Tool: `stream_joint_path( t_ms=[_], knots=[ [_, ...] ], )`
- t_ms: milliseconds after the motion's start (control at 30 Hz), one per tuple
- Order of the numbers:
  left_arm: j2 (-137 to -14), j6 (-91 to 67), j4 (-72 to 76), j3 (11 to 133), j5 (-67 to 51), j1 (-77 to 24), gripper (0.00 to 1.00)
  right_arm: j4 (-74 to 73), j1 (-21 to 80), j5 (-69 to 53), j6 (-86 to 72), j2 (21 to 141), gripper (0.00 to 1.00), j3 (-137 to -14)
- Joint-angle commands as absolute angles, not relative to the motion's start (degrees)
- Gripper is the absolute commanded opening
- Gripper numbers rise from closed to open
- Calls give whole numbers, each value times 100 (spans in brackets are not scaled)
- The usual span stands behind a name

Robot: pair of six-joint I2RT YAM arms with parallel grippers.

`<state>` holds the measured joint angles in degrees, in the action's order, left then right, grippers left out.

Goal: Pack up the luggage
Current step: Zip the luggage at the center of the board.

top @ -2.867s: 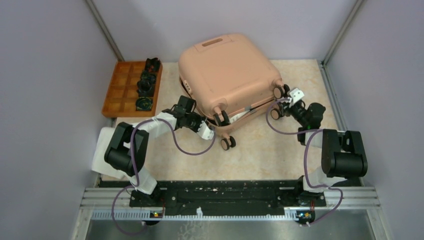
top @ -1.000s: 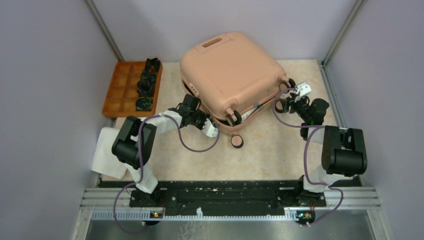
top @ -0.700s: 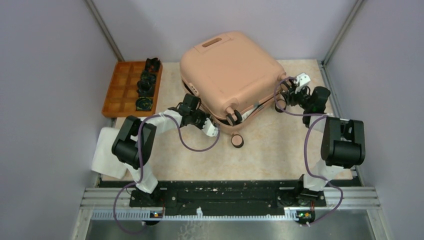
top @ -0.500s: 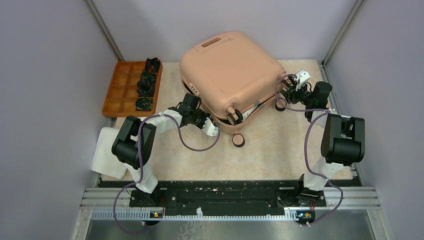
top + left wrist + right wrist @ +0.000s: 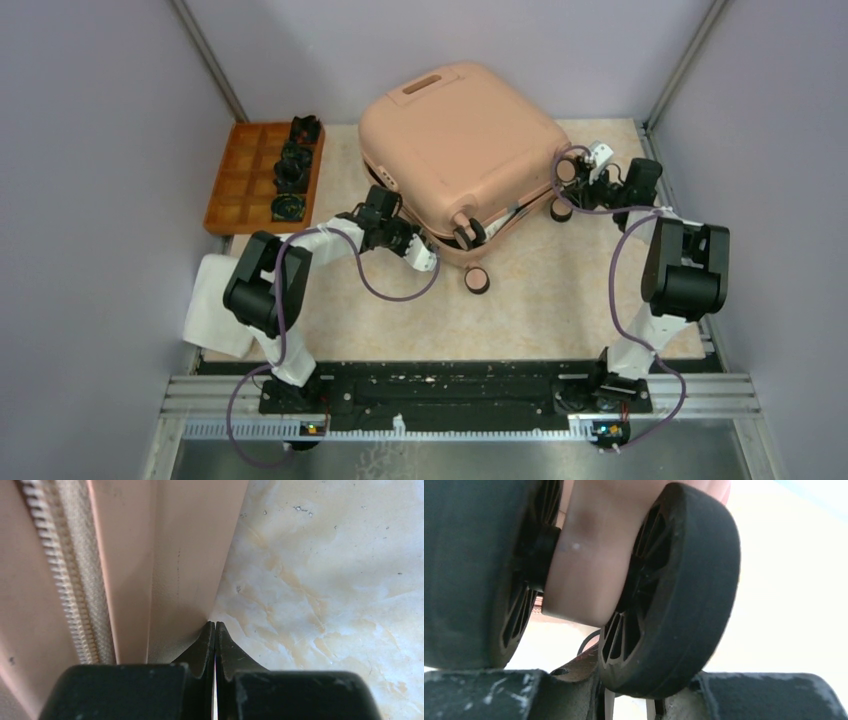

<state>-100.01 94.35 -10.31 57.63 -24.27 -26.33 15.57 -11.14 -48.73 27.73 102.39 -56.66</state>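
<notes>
The peach-pink luggage (image 5: 455, 135) lies flat at the back middle of the table, shells slightly apart at the front, wheels facing me. My left gripper (image 5: 424, 261) is shut and empty, its tips (image 5: 215, 625) pressed where the shell (image 5: 185, 555) meets the table, beside the zipper (image 5: 65, 580). My right gripper (image 5: 580, 172) is at the luggage's right corner, its fingers part open either side of a black-and-pink wheel (image 5: 674, 595). Two lower wheels (image 5: 478, 281) rest on the table.
An orange compartmented tray (image 5: 240, 190) with several black items stands at the back left. A white cloth (image 5: 212, 305) lies by the left arm's base. Grey walls close in both sides and the back. The table top is beige marble (image 5: 325, 580).
My right gripper has moved back and slightly right, staying at the right wheel. The left arm and the luggage have hardly moved in the last second.
</notes>
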Motion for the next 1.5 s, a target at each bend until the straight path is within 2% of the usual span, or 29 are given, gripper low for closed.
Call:
stream_joint_path(
  t_ms=[0, 100, 200, 267, 433, 633, 933, 1200, 1467],
  knots=[
    [-9709, 9450, -556, 6143, -2500, -2621, 0, 2013, -859, -5083, 3036, 10135, 26, -5678],
    [-9693, 9461, -622, 6144, -2489, -2610, 0, 2779, -853, -4907, 2769, 10083, 45, -5398],
    [-9677, 9479, -673, 6152, -2487, -2600, 0, 2624, -840, -5191, 2824, 10244, 47, -5633],
    [-9670, 9488, -679, 6155, -2482, -2602, 0, 2339, -791, -5361, 2879, 10400, 41, -5865],
    [-9673, 9451, -734, 6213, -2428, -2596, 0, 2400, -614, -5374, 2938, 10498, 0, -5944],
    [-9616, 9487, -816, 6154, -2400, -2575, 0, 3478, -554, -4979, 2692, 10012, 0, -5102],
    [-9539, 9497, -876, 6066, -2435, -2575, 0, 3979, -491, -4576, 2813, 9440, 0, -4407],
    [-9679, 9559, -814, 6038, -2832, -2646, 0, 3473, -286, -4319, 3290, 9146, 0, -4397],
    [-10218, 9456, -680, 6461, -2696, -2816, 0, 2745, -74, -4251, 3464, 9137, 0, -4652]
  ],
)
